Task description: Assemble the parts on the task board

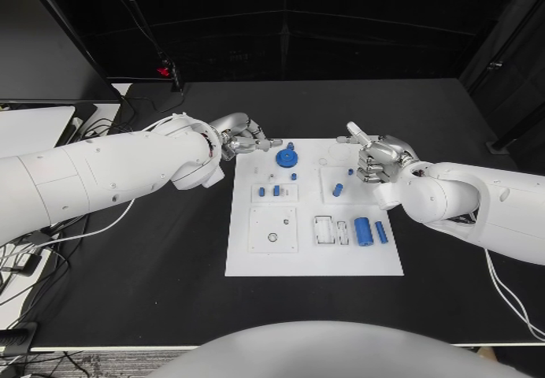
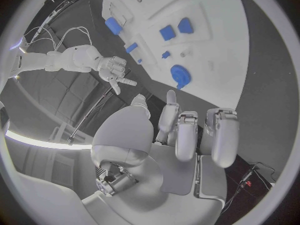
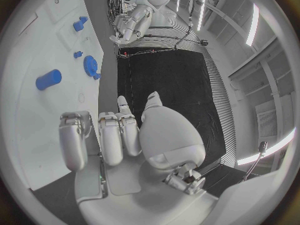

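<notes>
The white task board (image 1: 313, 252) lies in the middle of the black table. On it are a round blue gear-like part (image 1: 287, 157), two small blue pieces (image 1: 269, 190), a blue peg (image 1: 337, 189) and a larger blue cylinder (image 1: 362, 231) with a slimmer one beside it. My left hand (image 1: 244, 136) hovers just off the board's far left corner, fingers loosely bent, holding nothing. My right hand (image 1: 377, 156) hangs over the board's far right corner, empty, with one digit sticking up. The left wrist view shows the gear (image 2: 180, 76) beyond my left hand (image 2: 187, 135).
Pale recessed sockets and outlined slots (image 1: 325, 230) mark the board's near half. Bare black table surrounds the board. Cables (image 1: 34, 252) hang off the table's left edge. In the right wrist view my right hand (image 3: 112, 135) is beside the board (image 3: 37, 50), with the peg (image 3: 48, 79) on it.
</notes>
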